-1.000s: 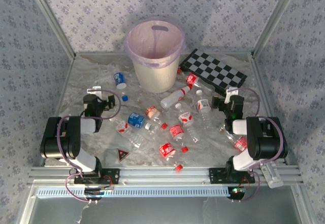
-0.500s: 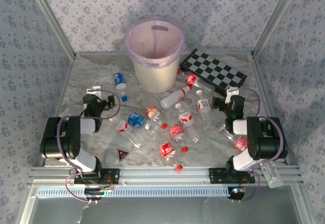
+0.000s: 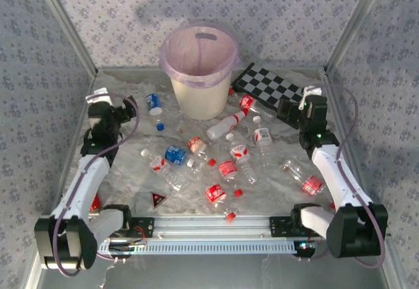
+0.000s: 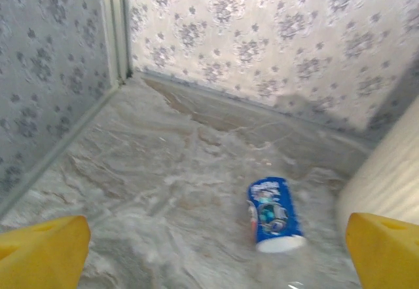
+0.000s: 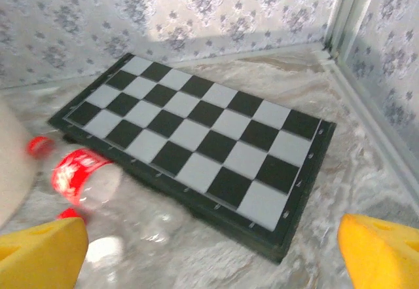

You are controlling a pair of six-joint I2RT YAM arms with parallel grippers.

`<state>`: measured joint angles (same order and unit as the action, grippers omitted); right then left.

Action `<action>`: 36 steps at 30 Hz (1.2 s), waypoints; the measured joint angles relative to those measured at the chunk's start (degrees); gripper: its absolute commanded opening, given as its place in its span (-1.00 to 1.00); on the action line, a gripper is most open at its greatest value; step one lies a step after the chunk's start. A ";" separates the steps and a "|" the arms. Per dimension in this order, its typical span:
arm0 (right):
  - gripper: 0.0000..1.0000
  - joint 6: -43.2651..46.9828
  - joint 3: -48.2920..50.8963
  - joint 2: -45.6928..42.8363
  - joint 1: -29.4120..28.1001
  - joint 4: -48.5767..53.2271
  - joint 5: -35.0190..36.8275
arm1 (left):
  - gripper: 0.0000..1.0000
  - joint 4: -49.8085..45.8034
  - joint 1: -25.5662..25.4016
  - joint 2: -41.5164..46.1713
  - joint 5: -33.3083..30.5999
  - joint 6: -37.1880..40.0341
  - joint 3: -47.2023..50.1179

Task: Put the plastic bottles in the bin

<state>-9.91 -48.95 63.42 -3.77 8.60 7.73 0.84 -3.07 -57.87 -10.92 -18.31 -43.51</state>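
The left jaws and the right jaws both stand spread wide, pinching nothing, while the plastic bottles [image 3: 226, 126] lie scattered on the tabletop [image 3: 129, 173] at 6 o'clock of the bin [image 3: 200, 99], which stands at the tabletop's 12 o'clock edge.

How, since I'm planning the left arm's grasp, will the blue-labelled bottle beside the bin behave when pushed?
The blue-labelled bottle lies on its side, so a sideways push would probably roll it, maybe against the bin. It looks small and plastic, so likely light and easily dented. Its glossy label may slip between the left fingers.
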 measured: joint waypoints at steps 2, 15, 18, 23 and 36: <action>1.00 -2.82 -3.65 -0.04 -2.10 9.22 -0.52 | 0.98 -5.51 -0.44 0.79 2.73 -3.28 -1.97; 0.74 -10.51 -7.08 12.59 -15.13 34.05 -4.85 | 0.90 -21.79 -2.36 -1.49 20.79 -16.00 -3.91; 0.79 -10.71 -7.26 15.63 -15.13 34.01 -5.46 | 0.91 -22.47 -2.36 -1.49 21.00 -16.35 -3.91; 0.76 -10.69 -10.05 21.62 -15.15 33.46 -6.01 | 0.91 -23.65 -2.36 -1.49 20.94 -16.24 -3.87; 0.33 -9.49 -15.52 31.76 -14.60 33.24 -4.66 | 0.92 -25.24 -2.36 -1.99 20.55 -14.71 -3.78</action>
<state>-19.40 -64.47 95.18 -18.37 41.85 3.07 -24.40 -5.43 -59.86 9.63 -33.01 -47.29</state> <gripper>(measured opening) 0.711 0.958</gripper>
